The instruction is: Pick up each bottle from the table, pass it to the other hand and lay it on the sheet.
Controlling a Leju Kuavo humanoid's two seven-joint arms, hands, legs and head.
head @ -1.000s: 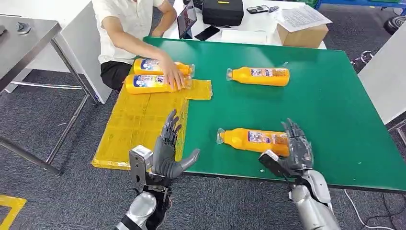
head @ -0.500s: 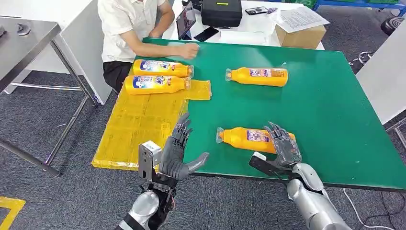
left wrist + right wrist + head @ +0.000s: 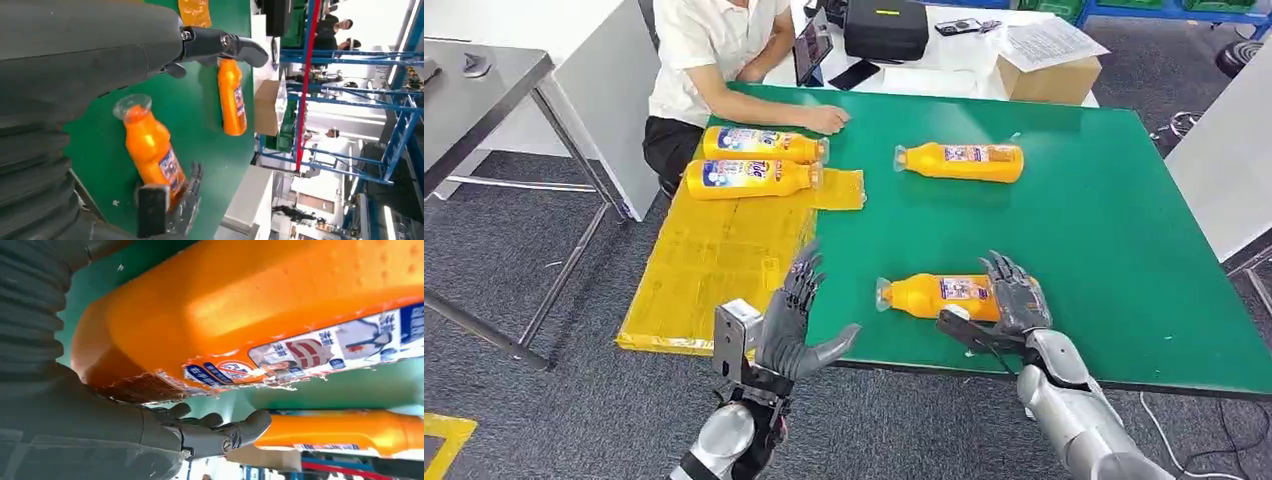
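Observation:
An orange bottle (image 3: 934, 293) lies on its side near the front edge of the green table (image 3: 1104, 220), cap pointing left. My right hand (image 3: 1014, 298) cups its base, fingers spread over the top and thumb on the near side; the bottle (image 3: 260, 305) still rests on the table. My left hand (image 3: 789, 320) stands open and upright, palm towards the bottle, at the table's front edge. A second bottle (image 3: 961, 160) lies further back. Two more bottles (image 3: 759, 143) (image 3: 749, 177) lie on the yellow sheet (image 3: 709, 260) at the left.
A person (image 3: 714, 50) sits at the far left corner with one hand (image 3: 829, 120) resting on the table by the sheet. A cardboard box (image 3: 1049, 72), a black case (image 3: 886, 28) and a tablet stand behind the table. A metal table (image 3: 484, 90) stands to the left.
The person's hand has left the bottles on the sheet and drawn back to the table's far edge. My right hand has slid left over the near bottle's base. My left hand shifted slightly right.

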